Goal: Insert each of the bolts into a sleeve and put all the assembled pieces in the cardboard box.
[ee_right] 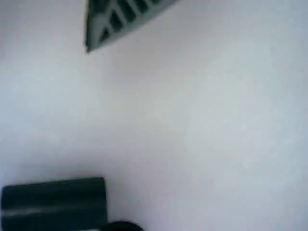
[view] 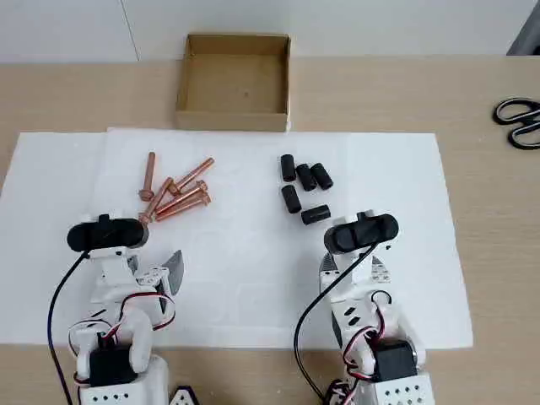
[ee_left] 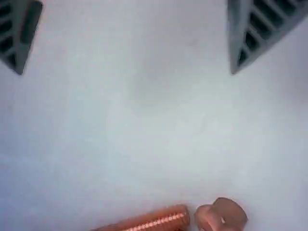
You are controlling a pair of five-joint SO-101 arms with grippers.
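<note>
Left wrist view: the left gripper (ee_left: 126, 70) hangs spread wide and empty, its ribbed grey fingers (ee_left: 255, 33) above the white paper (ee_left: 144, 134), probably ready to straddle a bolt. Whether the right gripper (view: 337, 263) is open or closed I cannot tell. It sits near the sleeves (view: 305, 190), which are short matte-black cylinders lying loosely clustered. The bolts (view: 177, 192) are copper-coloured, threaded and flange-headed, and lie piled ahead of the left arm. This sorting seems meant to give each arm its own part. None is assembled yet. The cardboard box (view: 234, 120), shallow and square, waits empty on the wooden table (view: 67, 93) beyond the paper.
</note>
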